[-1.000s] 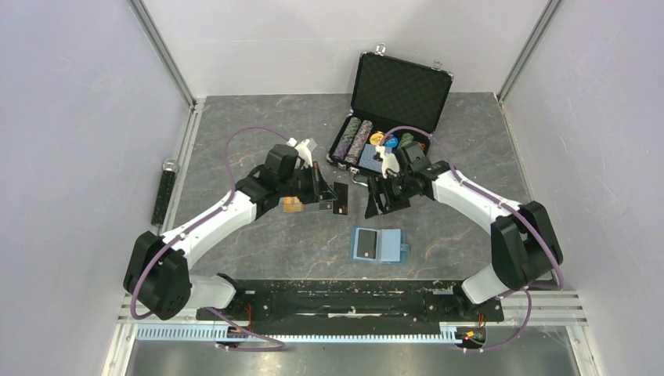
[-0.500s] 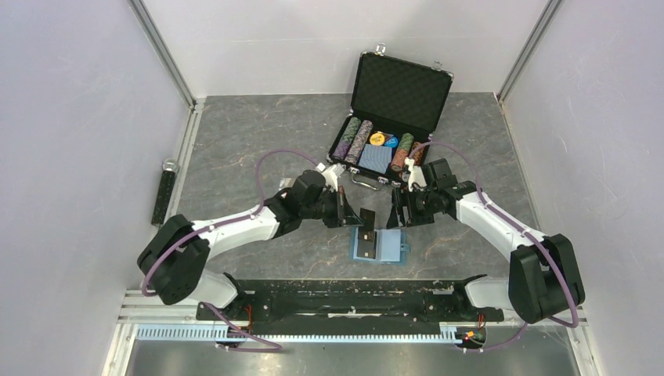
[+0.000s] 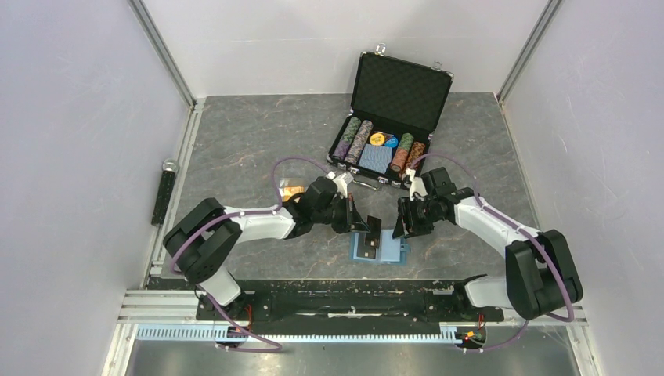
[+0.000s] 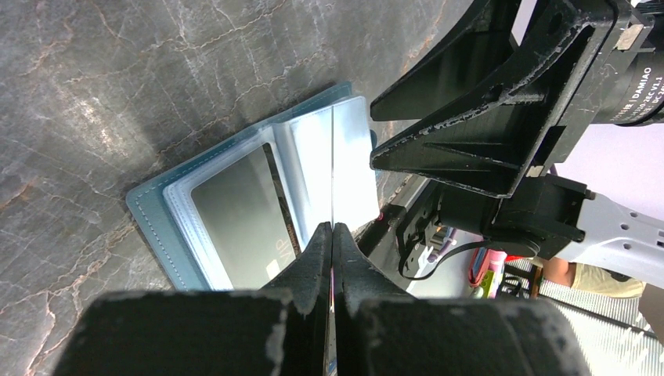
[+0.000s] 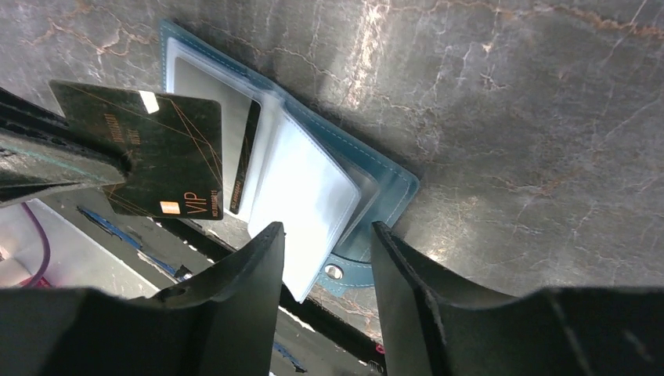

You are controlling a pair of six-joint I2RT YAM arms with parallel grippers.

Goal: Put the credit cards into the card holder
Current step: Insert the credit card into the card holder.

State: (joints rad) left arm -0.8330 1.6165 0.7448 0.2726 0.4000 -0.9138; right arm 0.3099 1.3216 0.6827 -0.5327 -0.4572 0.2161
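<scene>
The teal card holder [image 3: 389, 253] lies open on the table, pale clear pockets up. It also shows in the left wrist view [image 4: 153, 215] and the right wrist view [image 5: 387, 184]. A dark card [image 4: 239, 207] sits in its left pocket. My left gripper [image 3: 368, 225] is shut on a black card [image 5: 160, 149] with gold "VIP" print, held on edge just above the holder's middle fold; in the left wrist view the card [image 4: 333, 168] is a thin line. My right gripper [image 3: 402, 222] is open over the holder's right leaf and snap tab [image 5: 335, 272]. An orange-gold card [image 3: 294, 191] lies behind the left arm.
An open black metal-edged case [image 3: 401, 88] stands at the back with rows of poker chips [image 3: 356, 139] and a blue card deck [image 3: 377, 159]. A black cylinder [image 3: 165, 192] lies by the left wall rail. The arms' base rail [image 3: 344, 294] runs just in front of the holder.
Both arms swung toward the near edge. My left gripper carried the black card from beside the orange-gold card to above the holder. My right gripper came from near the case to the holder's right side.
</scene>
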